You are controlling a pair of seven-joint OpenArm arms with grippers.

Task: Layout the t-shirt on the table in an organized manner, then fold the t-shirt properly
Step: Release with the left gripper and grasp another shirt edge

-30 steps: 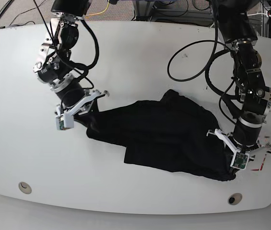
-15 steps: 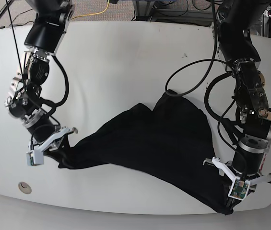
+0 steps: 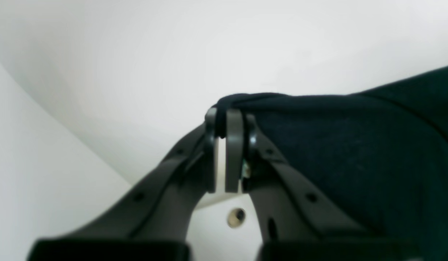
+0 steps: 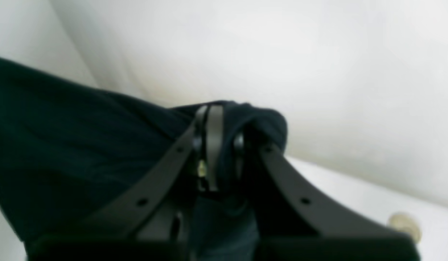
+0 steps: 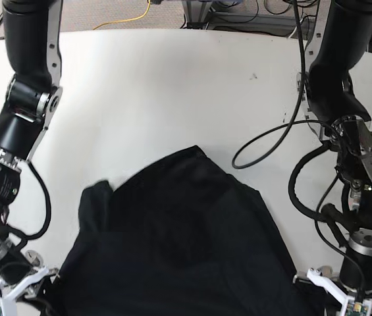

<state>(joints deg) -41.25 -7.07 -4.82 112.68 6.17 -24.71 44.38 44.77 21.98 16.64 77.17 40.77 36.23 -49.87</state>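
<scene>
**Right at the near edge: both pincers clamped on the shirt, spread in hand**

Now, closest to us, the left pincer (image 3: 229,119) is shut tight on a bunched corner of the t-shirt (image 5: 179,243); the wrist view shows black cloth pinched between its jaws and fanning away to one side. The right pincer (image 4: 218,119) does likewise, jaws closed on a fold that humps over its tip. From above, the two are held well above the near rim of the bench (image 5: 159,85), well apart, with the garment stretched between them and running away from them toward the middle.

This reads as the laying-out step, not the fold. The cloth beyond the pincers looks broad and mostly flat, though one flap curls up on the right pincer's side. The next move, I judge, calls for lowering both corners evenly and letting go without dragging.

Both arms are bent sharply, forearms reaching down from the far side, wrists raised well above the bench.
</scene>
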